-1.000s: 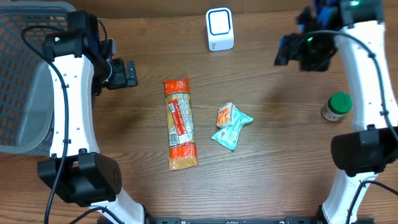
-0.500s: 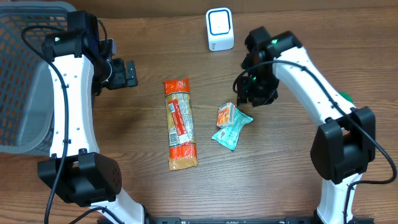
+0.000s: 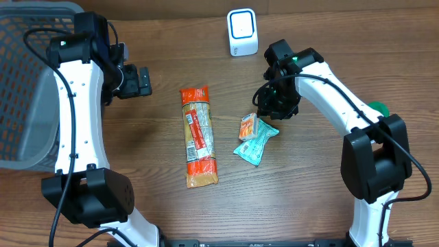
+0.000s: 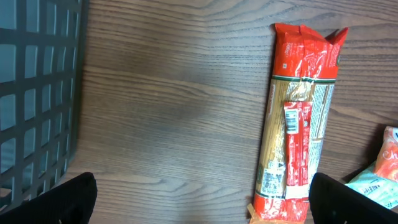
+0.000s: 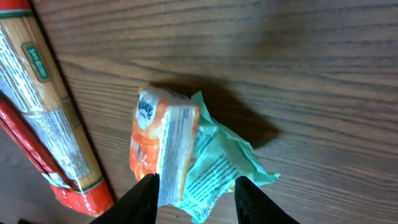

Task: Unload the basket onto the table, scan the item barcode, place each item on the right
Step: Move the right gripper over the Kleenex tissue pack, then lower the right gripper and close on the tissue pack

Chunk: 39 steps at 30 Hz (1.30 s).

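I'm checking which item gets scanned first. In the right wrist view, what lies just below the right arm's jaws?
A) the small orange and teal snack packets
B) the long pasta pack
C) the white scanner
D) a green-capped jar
A: the orange and teal snack packets lie just below the right arm's jaws, while the pasta pack sits off to one side.

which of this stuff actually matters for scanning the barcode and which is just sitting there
In the job: white scanner; orange snack packet and teal packet, both just below the fingers of the right gripper.

Lying about, as far as this moment shows: spaghetti pack; grey basket; green-capped bottle, mostly hidden behind the right arm.
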### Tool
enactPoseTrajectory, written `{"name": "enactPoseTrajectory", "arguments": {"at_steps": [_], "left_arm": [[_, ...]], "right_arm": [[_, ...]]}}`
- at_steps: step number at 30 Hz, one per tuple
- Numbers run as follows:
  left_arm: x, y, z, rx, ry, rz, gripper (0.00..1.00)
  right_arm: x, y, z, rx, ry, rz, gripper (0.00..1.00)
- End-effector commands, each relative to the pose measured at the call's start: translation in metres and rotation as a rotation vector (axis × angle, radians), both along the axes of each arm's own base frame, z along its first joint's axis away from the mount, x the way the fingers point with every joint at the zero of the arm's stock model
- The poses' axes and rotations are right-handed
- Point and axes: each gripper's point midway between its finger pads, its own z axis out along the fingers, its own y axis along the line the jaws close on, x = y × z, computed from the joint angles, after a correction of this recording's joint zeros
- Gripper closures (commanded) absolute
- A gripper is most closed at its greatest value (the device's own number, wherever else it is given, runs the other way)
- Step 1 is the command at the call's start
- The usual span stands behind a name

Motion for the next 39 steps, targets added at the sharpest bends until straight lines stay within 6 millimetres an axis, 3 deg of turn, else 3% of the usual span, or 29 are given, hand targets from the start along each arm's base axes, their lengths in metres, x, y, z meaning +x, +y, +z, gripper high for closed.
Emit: {"name": "enactPoseTrajectory", "arguments": {"at_steps": [1,24,39], "left_arm": [[0.000,-0.002,0.014,0.003,-0.042,-0.018,0.00],[0.000,-0.002,0.014,0.003,-0.042,-0.018,0.00],[0.000,-0.002,0.014,0.003,-0.042,-0.018,0.00]], "right_arm": [[-0.003,0.005,-0.002,0.005,0.012,-0.012,0.58],[-0.007,0.032,-0.003,-0.014,-0.046,0.036,0.57],[-0.009,0.033,-0.006,-0.065,-0.059,0.012,0.57]]}}
